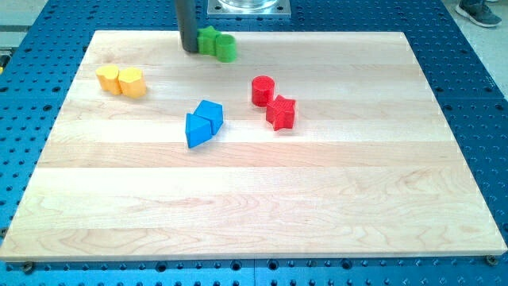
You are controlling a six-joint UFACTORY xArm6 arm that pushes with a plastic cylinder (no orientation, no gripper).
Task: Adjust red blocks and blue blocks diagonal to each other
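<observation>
My tip [190, 49] has no jaws; it rests beside the green blocks [216, 43], far from the work. The red blocks [272, 102] sit right of the blue blocks [203, 122], slightly higher, already almost diagonal.

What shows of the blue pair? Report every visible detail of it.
The blue pair sits a little left of the board's middle: two matte, plastic-looking blocks pressed together. The upper one looks cube-like, the lower one wedge-shaped, pointing toward the view's bottom-left. Both lie flat on the wooden board. Nothing else touches them; the red blocks stand apart to the view's right. My tip is low, farther up the view, beside the green blocks.
</observation>
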